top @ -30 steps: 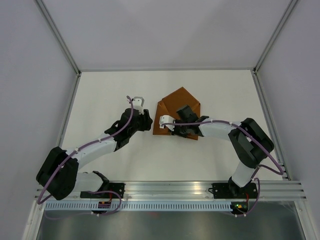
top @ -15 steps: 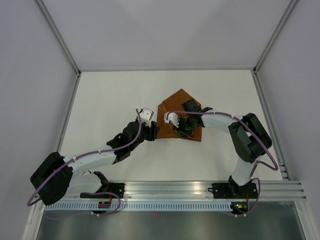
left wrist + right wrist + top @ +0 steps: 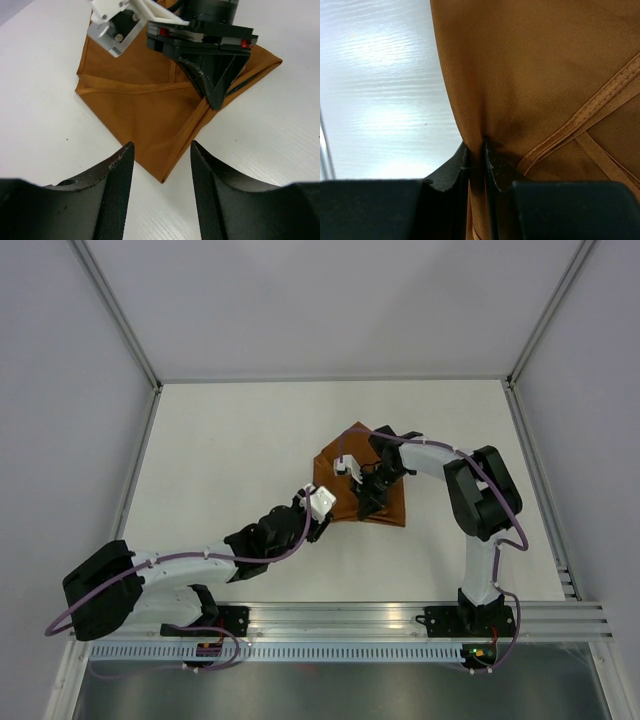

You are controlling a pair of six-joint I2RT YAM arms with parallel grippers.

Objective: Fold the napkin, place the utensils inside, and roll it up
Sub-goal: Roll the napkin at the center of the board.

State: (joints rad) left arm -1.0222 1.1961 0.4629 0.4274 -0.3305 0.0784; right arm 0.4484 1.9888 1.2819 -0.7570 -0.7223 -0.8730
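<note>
Rust-orange cloth is pretty much the whole show: exactly one napkin (image 3: 392, 505) can be counted, folded into a layered shape with pointed corners and laid flat right of centre on the table (image 3: 220, 440). Hem strips can be seen crossing its top layer, so more than one thickness is stacked there. Two arms are counted, each with purple cable strung along it, and two grippers. The right gripper (image 3: 476, 150) is clamped onto the napkin; in its wrist view a raised ridge of cloth is pinched tight between the two black fingers, right by the napkin's edge, with bare table beside it. The left gripper (image 3: 161, 150) is held with its fingers (image 3: 117, 170) apart and nothing between them, well above the table just beside the napkin's near corner, which is lined up with the gap in the left wrist view; that corner isn't touched. Both grippers are close together, the right one over the cloth and the left one just short of it. As for the surface, a plain white tabletop is seen, glossy enough to catch some light. It's boxed in by pale grey walls with aluminium posts (image 3: 115, 310) at the corners, and a slotted aluminium rail (image 3: 340, 618) is run along the near edge where both bases are bolted.
</note>
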